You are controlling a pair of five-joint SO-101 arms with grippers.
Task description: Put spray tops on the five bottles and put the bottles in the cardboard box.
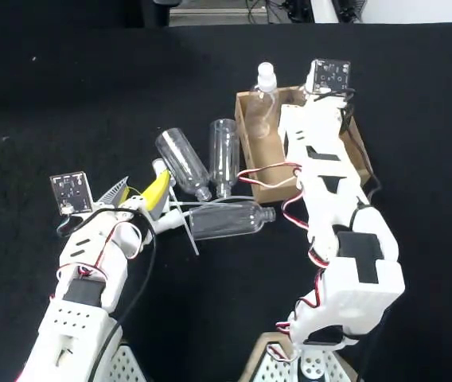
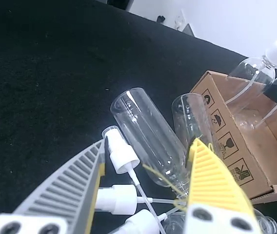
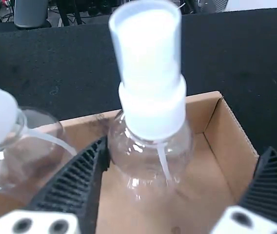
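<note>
Closest up, a capped bottle (image 3: 150,151) stands upright in the cardboard box (image 3: 221,122), and the right pincer (image 3: 186,146) brackets it released, jaws wide either side; the bottle stands unaided, so no grip seems needed. Beside it a second capped bottle (image 3: 26,151) is partly cut off. Outside the box three uncapped bottles (image 1: 185,163) lie on the worktop (image 1: 67,95), where the left pincer (image 2: 148,144) gapes over loose spray tops (image 2: 121,156), seemingly poised to take one; their count is unclear.

Black table cover (image 1: 51,95) (white wall (image 2: 236,19) beyond).
</note>
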